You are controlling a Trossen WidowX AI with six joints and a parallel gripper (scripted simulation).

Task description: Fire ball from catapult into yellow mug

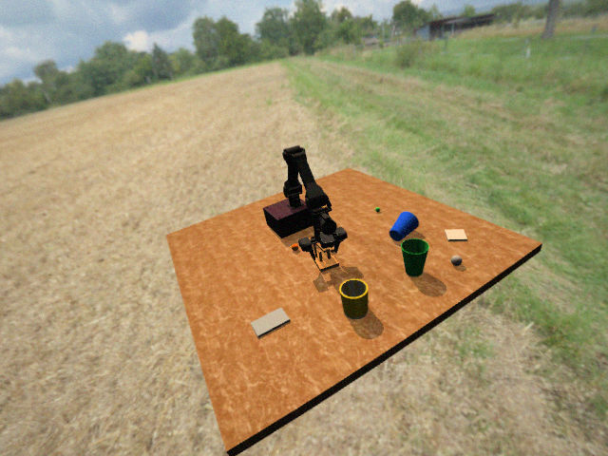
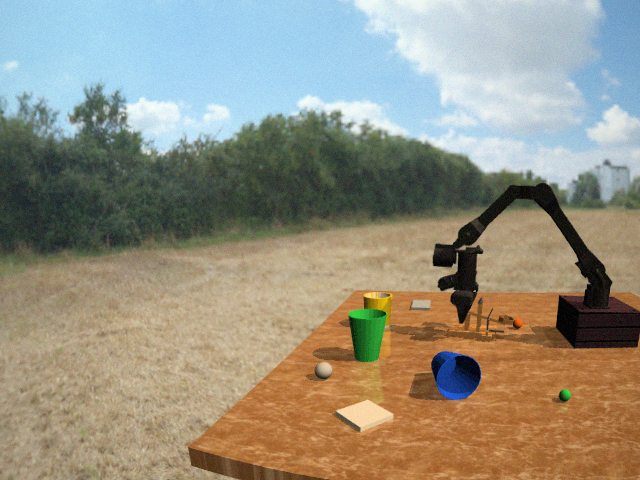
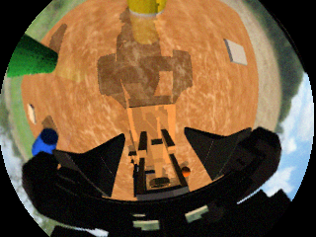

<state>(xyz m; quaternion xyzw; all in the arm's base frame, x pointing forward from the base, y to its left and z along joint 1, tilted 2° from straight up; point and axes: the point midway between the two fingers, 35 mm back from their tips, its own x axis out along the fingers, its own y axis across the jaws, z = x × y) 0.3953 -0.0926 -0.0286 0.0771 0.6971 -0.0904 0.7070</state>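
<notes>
The catapult (image 1: 328, 266) (image 3: 150, 115) stands in front of the arm's base, its flat base end toward the yellow mug (image 1: 354, 301) (image 2: 384, 310) (image 3: 146, 7). The mug is upright. An orange ball (image 1: 294, 247) (image 2: 517, 322) (image 3: 186, 172) lies on the table beside the catapult's cup end, on the arm-base side. My gripper (image 1: 325, 252) (image 2: 461, 321) (image 3: 155, 133) points down low over the catapult, open and empty, with one finger to each side of its frame in the wrist view. In the top view the gripper hides part of the catapult.
A green cup (image 1: 414, 259) (image 2: 367, 335) (image 3: 31, 58) stands upright. A blue cup (image 1: 404, 226) (image 2: 457, 379) lies on its side. A grey ball (image 1: 456, 260) (image 2: 323, 369), a green ball (image 1: 377, 209) (image 2: 565, 395), a grey slab (image 1: 270, 322) and a beige tile (image 1: 456, 235) (image 2: 364, 414) lie around.
</notes>
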